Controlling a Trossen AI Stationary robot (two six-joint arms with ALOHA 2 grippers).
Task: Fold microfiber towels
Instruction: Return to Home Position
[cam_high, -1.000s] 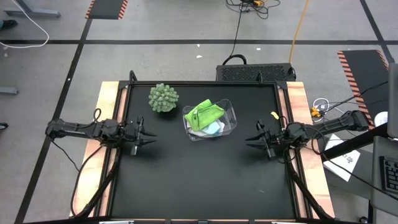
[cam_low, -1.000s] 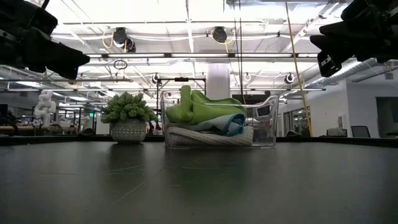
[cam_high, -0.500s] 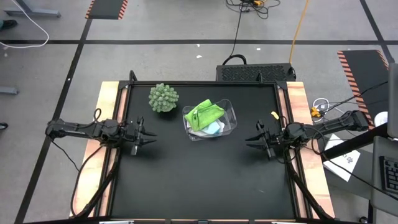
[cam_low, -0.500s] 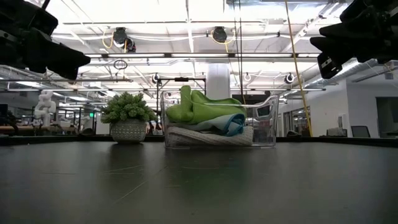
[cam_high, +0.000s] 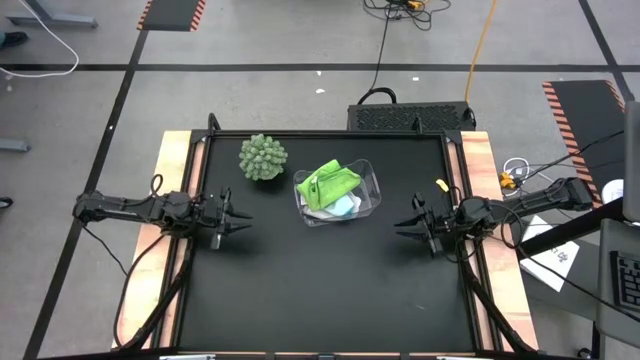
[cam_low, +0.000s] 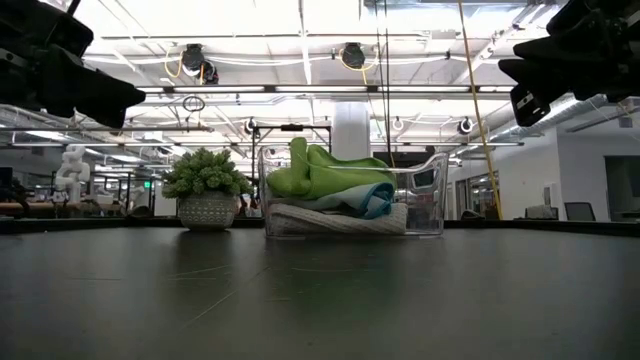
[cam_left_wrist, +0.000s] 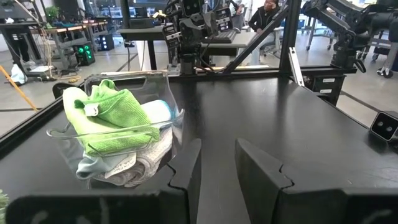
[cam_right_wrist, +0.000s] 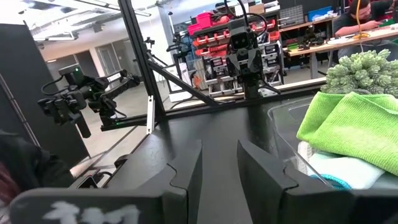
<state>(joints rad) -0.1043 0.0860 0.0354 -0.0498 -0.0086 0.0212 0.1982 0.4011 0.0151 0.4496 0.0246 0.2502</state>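
The microfiber towels lie piled in a clear plastic bin (cam_high: 370, 190) at the table's far middle: a lime green one (cam_high: 330, 181) on top, a light blue one (cam_high: 345, 206) under it, a white one (cam_low: 335, 219) at the bottom. My left gripper (cam_high: 243, 221) hovers at the table's left edge, open, nothing between its fingers (cam_left_wrist: 186, 171). My right gripper (cam_high: 402, 226) hovers at the right edge, open too, and nothing sits between its fingers either (cam_right_wrist: 258, 165).
A round green spiky ball plant (cam_high: 262, 157) stands left of the bin near the far edge. The black tabletop (cam_high: 320, 290) stretches bare from the bin toward the near edge. People and workbenches show in the room beyond the table.
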